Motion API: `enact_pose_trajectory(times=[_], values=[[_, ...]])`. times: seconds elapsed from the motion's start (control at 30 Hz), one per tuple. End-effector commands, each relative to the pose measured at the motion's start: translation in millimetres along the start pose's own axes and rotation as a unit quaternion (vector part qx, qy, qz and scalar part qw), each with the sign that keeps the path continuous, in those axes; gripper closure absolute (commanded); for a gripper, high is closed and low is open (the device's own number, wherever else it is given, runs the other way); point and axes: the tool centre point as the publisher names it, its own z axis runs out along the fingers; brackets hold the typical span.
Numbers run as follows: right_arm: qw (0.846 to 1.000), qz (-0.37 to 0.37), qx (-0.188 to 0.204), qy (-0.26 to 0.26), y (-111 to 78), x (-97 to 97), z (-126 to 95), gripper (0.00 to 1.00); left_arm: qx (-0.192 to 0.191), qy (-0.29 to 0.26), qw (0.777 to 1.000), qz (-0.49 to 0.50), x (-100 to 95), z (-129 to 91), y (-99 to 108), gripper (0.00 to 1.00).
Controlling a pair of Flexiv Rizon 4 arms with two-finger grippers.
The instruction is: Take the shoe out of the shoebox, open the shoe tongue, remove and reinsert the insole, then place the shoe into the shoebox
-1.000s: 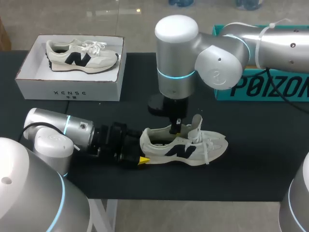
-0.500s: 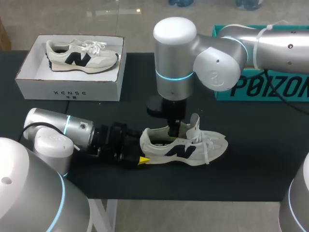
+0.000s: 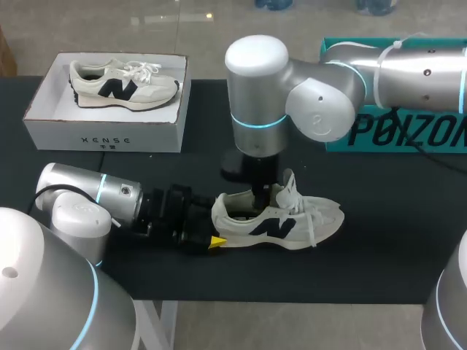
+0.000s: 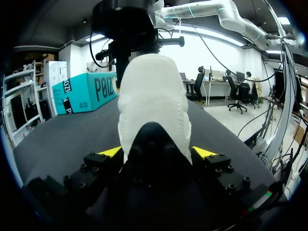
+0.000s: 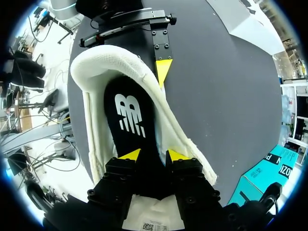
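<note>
Right wrist view: right gripper [image 5: 154, 155], fingers nearly together, pinches the black insole [image 5: 130, 115] inside the shoe [image 3: 281, 222] on the table [image 3: 379, 240]; left gripper [image 4: 156, 153] clamps its heel. A shallow pinch could let the insole slip.

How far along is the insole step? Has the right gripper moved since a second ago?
Yes. The right gripper has shifted slightly left, away from the teal box, and deeper into the shoe.
</note>
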Motion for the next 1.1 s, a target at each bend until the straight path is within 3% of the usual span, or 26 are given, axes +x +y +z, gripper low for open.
enact_pose_trajectory(times=[0.03,0.37,0.43,0.47,0.77,1.1], values=[[1.0,0.002,0.004,0.004,14.0,-1.3,29,0.67,0.0,-0.001,1.0,0.0,0.0,3,4,1.0],[1.0,-0.009,0.004,0.029,27.1,18.3,58,0.71,0.0,-0.001,1.0,0.0,0.0,3,4,1.0],[0.999,-0.012,0.004,0.036,26.6,23.2,58,0.84,0.0,-0.001,1.0,0.0,0.0,3,4,1.0],[0.999,-0.013,0.002,0.042,26.0,24.5,58,0.99,0.0,-0.001,1.0,0.0,0.0,3,4,1.0],[0.998,-0.016,-0.001,0.065,15.5,29.6,56,1.0,0.0,-0.001,1.0,0.0,0.0,3,4,1.0],[0.995,-0.016,0.007,0.095,-2.1,28.3,29,1.0,0.0,-0.001,1.0,0.0,0.0,3,4,1.0]])
